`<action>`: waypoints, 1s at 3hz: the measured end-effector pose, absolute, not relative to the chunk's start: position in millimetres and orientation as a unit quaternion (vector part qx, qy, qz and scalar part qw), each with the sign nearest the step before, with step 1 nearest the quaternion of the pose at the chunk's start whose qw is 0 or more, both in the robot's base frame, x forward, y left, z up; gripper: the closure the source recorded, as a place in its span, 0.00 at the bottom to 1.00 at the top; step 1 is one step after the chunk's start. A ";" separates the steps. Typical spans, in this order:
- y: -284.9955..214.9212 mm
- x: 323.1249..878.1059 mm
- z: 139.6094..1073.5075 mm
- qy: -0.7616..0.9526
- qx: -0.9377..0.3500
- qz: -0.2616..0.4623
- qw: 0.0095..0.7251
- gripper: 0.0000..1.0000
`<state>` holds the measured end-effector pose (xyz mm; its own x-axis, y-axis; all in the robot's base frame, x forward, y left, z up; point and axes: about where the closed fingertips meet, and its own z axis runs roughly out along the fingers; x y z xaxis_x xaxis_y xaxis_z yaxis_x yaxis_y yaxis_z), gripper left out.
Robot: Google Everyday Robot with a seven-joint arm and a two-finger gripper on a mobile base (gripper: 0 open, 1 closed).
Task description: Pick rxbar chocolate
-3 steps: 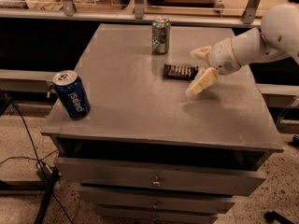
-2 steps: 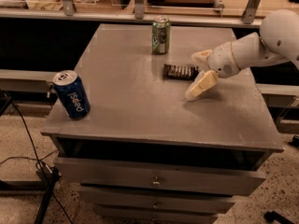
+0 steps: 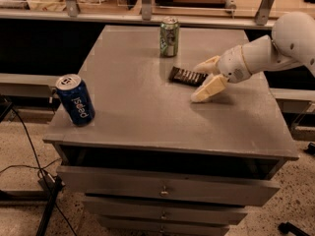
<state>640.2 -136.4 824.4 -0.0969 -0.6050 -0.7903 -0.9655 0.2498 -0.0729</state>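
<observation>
Compared with one second ago, little change is seen. The gripper (image 3: 197, 84) is found slightly closer to the rxbar chocolate (image 3: 187, 76), and its upper finger (image 3: 207, 65) is lowered a little toward the bar's right end. The bar is turned and shifted slightly, and both cans are kept at the same places.

The jaws are spread apart and nothing is grasped. The right end of the bar is placed between the two pale fingers, and whether it is touched cannot be told. The bar is laid flat on the grey table (image 3: 147, 117), right of the middle, just in front of the green can (image 3: 170, 37).

The word "pepsi" is read upside down on the blue can (image 3: 75, 100). The writing on the green can and on the bar's wrapper cannot be read.

The blue can is stood near the front left corner, close to the edge. Bare surface is seen across the middle and the front right of the table. The arm (image 3: 261, 53) is reached in from the right side.
</observation>
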 end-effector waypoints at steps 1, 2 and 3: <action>-134.4 640.3 823.3 0.698 -0.562 0.246 0.368 0.61; -134.3 640.3 825.1 0.698 -0.562 0.246 0.368 0.83; -134.3 640.3 827.5 0.698 -0.562 0.246 0.368 1.00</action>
<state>640.3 -134.3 827.5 -0.0964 -0.6047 -0.7906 -0.9666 0.2465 -0.0707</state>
